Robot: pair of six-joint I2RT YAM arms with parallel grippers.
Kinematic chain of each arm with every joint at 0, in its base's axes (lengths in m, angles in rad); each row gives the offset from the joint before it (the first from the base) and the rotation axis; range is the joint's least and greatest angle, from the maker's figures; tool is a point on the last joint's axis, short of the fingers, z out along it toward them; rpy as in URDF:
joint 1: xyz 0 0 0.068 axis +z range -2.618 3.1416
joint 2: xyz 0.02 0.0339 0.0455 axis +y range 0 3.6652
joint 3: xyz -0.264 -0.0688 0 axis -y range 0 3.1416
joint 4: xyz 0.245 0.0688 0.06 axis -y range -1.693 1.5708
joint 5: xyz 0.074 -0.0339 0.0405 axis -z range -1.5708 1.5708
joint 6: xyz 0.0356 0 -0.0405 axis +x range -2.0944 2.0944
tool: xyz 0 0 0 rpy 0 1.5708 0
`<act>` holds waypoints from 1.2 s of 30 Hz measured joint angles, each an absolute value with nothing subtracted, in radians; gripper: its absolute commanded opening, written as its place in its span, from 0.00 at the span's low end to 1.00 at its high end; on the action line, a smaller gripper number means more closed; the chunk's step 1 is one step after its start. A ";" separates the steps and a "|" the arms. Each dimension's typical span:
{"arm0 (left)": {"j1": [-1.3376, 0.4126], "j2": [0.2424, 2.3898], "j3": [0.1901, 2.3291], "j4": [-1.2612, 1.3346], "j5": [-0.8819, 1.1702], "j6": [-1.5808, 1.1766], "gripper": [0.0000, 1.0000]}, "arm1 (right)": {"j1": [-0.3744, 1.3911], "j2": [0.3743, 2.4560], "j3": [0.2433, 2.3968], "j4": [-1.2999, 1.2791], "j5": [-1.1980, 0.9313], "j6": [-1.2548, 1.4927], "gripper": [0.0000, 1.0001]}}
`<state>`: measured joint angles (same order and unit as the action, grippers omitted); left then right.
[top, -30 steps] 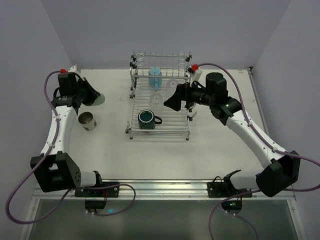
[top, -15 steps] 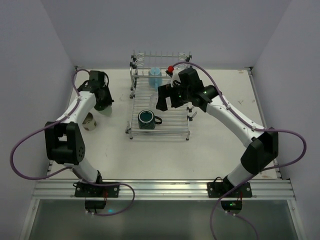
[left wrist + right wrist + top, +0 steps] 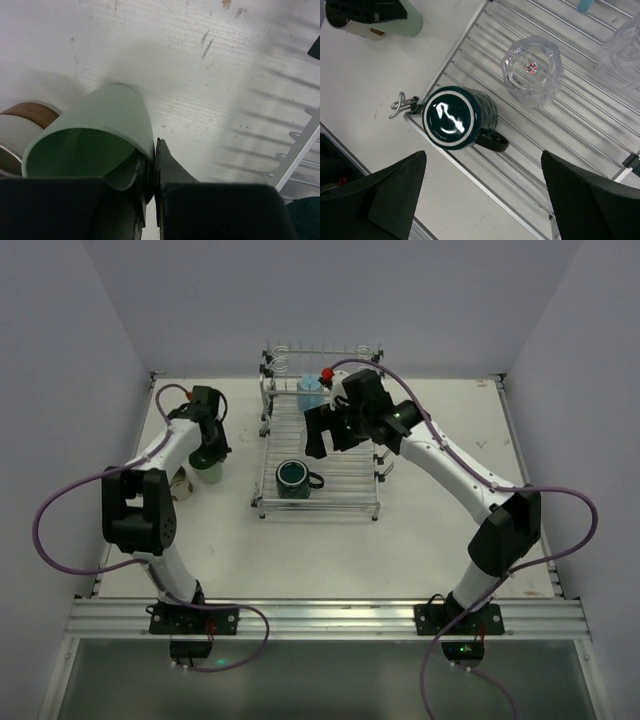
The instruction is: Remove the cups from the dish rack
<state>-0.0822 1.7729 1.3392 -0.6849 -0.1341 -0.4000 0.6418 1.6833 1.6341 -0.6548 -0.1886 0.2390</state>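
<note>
My left gripper (image 3: 154, 150) is shut on the rim of the pale green cup (image 3: 95, 127), one finger inside and one outside. The cup (image 3: 210, 472) is low over the table left of the dish rack (image 3: 372, 502), beside the beige metallic cup (image 3: 178, 485). My right gripper (image 3: 485, 200) hangs open over the rack's front, with nothing between its fingers. Below it the dark teal mug (image 3: 460, 117) stands on the rack's slats (image 3: 580, 135), handle to the right. One clear tumbler (image 3: 532, 70) stands behind it and another (image 3: 625, 45) at the far right. The light blue cup (image 3: 311, 390) is at the rack's back.
The rack's raised back rail (image 3: 322, 352) with coil holders stands toward the rear wall. A wire hook (image 3: 400, 106) sticks out at the rack's front left corner. Purple cables loop from both arms. Bare table (image 3: 450, 500) lies to the right of the rack.
My left gripper has lowered the green cup almost straight down beside the metallic cup. My right arm has swung left over the rack, its jaws still wide.
</note>
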 measured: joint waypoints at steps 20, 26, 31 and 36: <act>-0.086 1.462 1.303 -0.636 -0.036 -0.410 0.76 | 0.768 1.964 1.819 -0.756 -0.090 0.094 0.99; -0.086 1.308 1.264 -0.593 0.061 -0.420 0.78 | 0.793 1.966 1.819 -0.748 -0.117 0.063 0.99; -0.086 1.271 1.238 -0.588 0.105 -0.427 0.79 | 0.822 2.003 1.827 -0.749 -0.128 0.041 0.99; -0.086 1.258 1.216 -0.588 0.134 -0.426 0.80 | 0.834 2.053 1.836 -0.751 -0.131 0.034 0.99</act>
<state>-0.0860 1.2583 1.2160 -0.5880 0.1341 -0.4263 0.8345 2.0533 1.8362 -0.7509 -0.1310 0.0341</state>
